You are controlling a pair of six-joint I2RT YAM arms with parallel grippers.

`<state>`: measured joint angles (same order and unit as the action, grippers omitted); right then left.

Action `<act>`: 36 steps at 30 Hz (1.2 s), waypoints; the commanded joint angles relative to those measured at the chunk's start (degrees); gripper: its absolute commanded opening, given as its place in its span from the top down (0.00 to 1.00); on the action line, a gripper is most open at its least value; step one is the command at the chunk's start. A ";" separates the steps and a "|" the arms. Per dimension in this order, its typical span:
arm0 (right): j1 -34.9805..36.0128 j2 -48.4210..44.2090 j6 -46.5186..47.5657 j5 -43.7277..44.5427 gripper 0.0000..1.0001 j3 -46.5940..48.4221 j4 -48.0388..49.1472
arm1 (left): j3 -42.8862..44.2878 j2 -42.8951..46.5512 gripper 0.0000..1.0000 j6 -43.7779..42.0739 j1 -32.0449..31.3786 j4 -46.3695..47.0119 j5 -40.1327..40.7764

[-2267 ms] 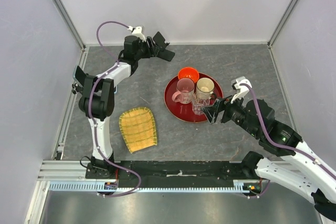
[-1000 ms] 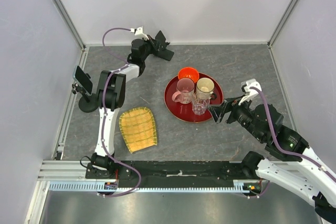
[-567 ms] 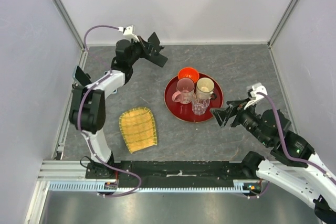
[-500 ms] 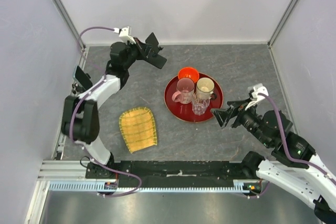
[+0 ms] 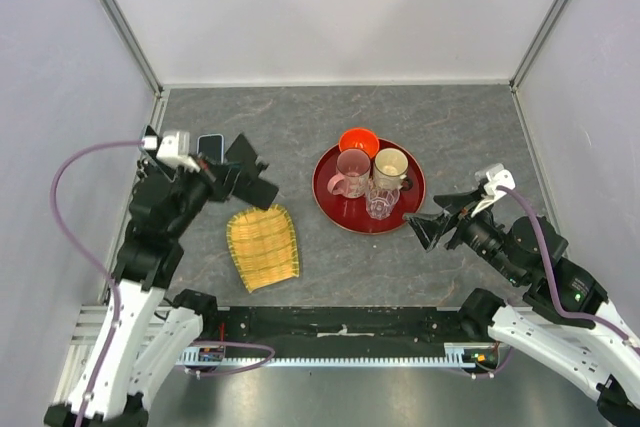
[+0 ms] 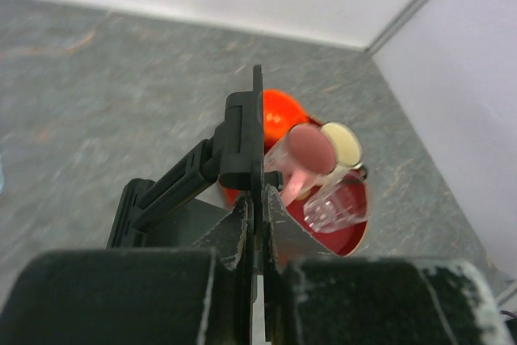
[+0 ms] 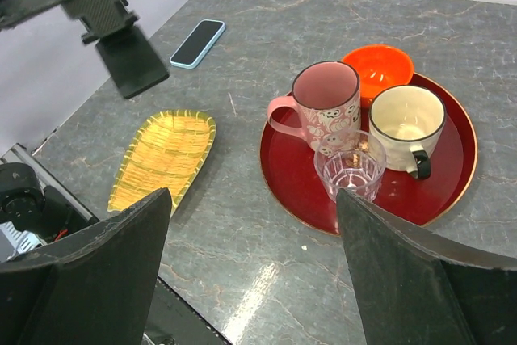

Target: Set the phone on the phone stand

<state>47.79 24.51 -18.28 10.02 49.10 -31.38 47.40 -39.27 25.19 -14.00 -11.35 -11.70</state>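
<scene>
Just behind left pincer point(image 6: 257, 131), jaws clamped on black folding stand, lies phone point(image 7: 198, 42); right pincer point(image 5: 427, 228) gapes wide, empty. Risk: closed jaws shove phone away.

Matt grey desk point(image 7: 242, 199) with a stone-like marbled surface. Glossy red tray point(image 7: 280, 163), smooth as lacquer. Clear glass tumbler point(image 7: 349, 169). Shiny glazed pink mug point(image 7: 323, 111). Yellow woven dish point(image 7: 161, 159), ribbed and rough. The phone point(image 7: 198, 43) has a smooth, glossy dark face.
</scene>
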 commanded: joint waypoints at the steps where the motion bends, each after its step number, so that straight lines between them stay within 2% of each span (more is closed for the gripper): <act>1: 0.20 -0.34 1.50 -1.23 0.10 0.21 1.05 | -2.30 10.75 0.98 0.65 0.29 -19.57 17.10; 6: 0.20 -0.52 2.29 -2.90 0.09 0.64 1.49 | -2.57 14.39 0.98 2.31 0.29 -28.18 30.14; 13: 0.20 -0.61 3.60 -4.48 0.08 2.05 1.23 | -6.09 21.59 0.98 8.20 0.29 -33.02 45.25; 17: 0.20 -0.96 4.22 -5.89 0.08 2.66 1.23 | -6.70 20.99 0.98 11.27 0.29 -33.29 48.96; 20: 0.20 -1.40 5.10 -5.72 0.08 2.84 1.23 | -12.14 23.52 0.98 13.38 0.38 -26.47 49.15; 22: 0.20 -1.66 5.45 -5.71 0.08 2.93 1.23 | -16.71 25.55 0.98 16.72 0.38 -25.30 50.98; 27: 0.11 -2.36 5.01 -5.80 0.07 2.84 1.14 | -26.02 30.21 0.98 16.20 0.29 -16.34 50.38; 31: 0.11 -2.54 4.92 -5.63 0.07 2.84 0.88 | -26.92 31.00 0.97 16.47 0.38 -16.77 51.60; 33: 0.20 -2.63 5.01 -5.54 0.08 2.75 0.88 | -26.22 31.01 0.84 17.95 0.29 -19.21 52.57; 34: 0.20 -2.45 5.01 -5.45 0.07 2.67 0.88 | -25.69 30.66 0.65 20.49 0.38 -21.23 53.70; 36: 0.11 -2.28 5.10 -5.71 0.07 2.67 0.97 | -22.46 27.85 0.49 24.79 0.29 -28.06 55.29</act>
<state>47.79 22.44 -13.76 4.75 49.98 -31.35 20.51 -8.88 40.56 -13.96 -34.30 37.71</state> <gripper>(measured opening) 0.927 0.348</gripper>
